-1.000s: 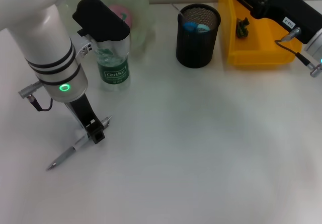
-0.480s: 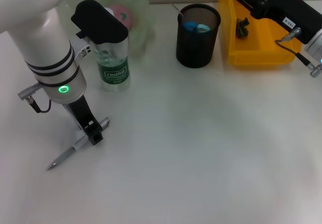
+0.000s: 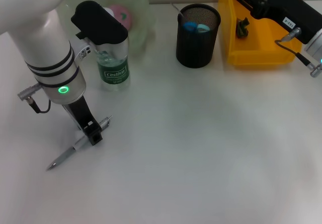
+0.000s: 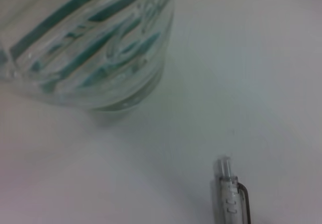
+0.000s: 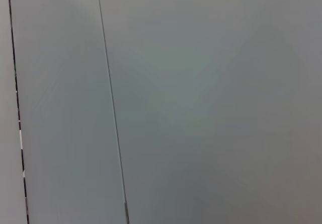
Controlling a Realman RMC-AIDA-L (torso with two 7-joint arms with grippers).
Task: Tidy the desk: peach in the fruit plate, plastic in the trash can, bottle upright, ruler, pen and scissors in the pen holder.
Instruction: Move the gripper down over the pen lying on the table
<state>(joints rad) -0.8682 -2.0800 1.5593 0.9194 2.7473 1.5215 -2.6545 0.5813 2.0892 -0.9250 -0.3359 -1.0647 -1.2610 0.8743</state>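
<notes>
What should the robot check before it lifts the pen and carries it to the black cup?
1. Left gripper is down at the clear plastic pen lying on the white table: ok.
2. Fingers firmly closed on the pen: cannot tell.
3. Clear plastic bottle with green label stands upright close to the left arm, so lift carefully: ok.
4. Black mesh pen holder is upright, with blue handles already inside but room left: ok.
5. Right gripper is parked by the yellow bin, off the path: ok.
</notes>
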